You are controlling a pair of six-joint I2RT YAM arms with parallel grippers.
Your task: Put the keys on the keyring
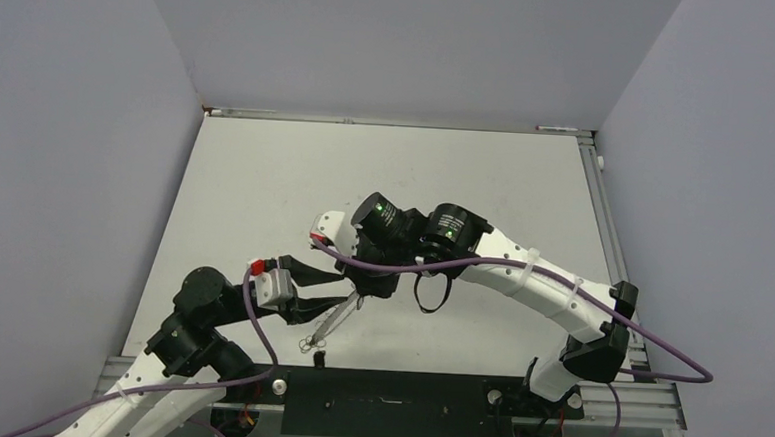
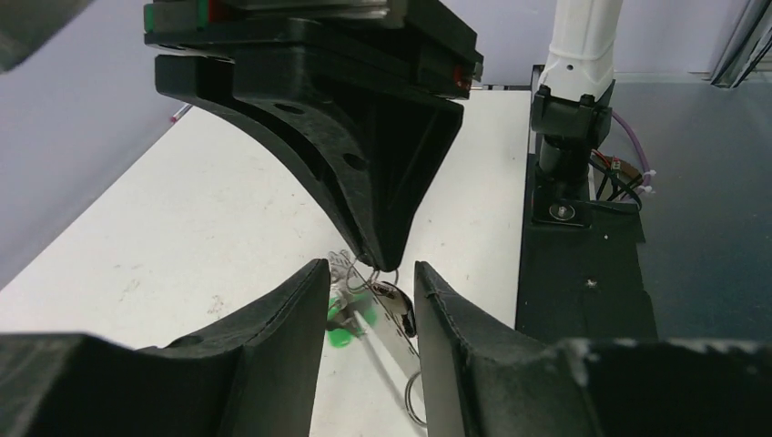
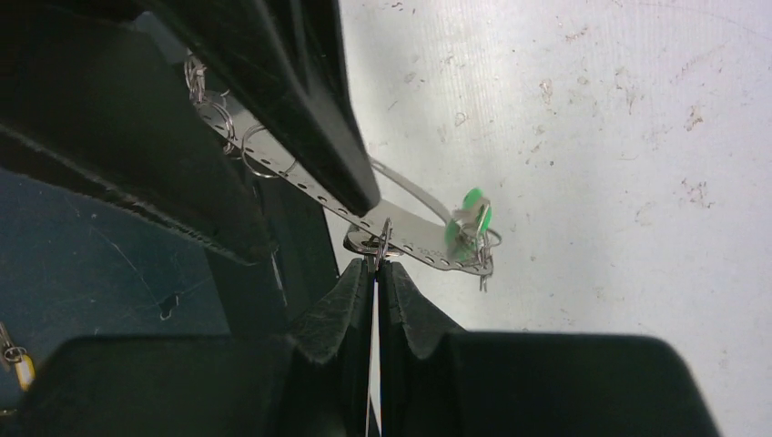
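A long flat silvery strip [image 1: 333, 321] with a row of small holes hangs tilted above the table's near edge. It carries small wire rings and a green tag [image 3: 473, 214]. My right gripper [image 3: 376, 262] is shut on a small ring [image 3: 379, 238] at the strip's [image 3: 410, 238] upper end. My left gripper [image 2: 371, 266] is open, its fingers [image 2: 273, 337] either side of the strip [image 2: 401, 341], with the right gripper [image 2: 382, 258] just above. Tiny silvery pieces [image 2: 341, 266] hang by the tag; I cannot tell whether they are keys. Another ring [image 2: 411, 401] sits at the strip's lower end.
The white table [image 1: 366, 167] is walled by grey panels on three sides. A black base plate [image 1: 384, 394] runs along the near edge, just below the strip's low end [image 1: 309, 347]. A black strap loop [image 1: 432, 291] hangs under my right arm.
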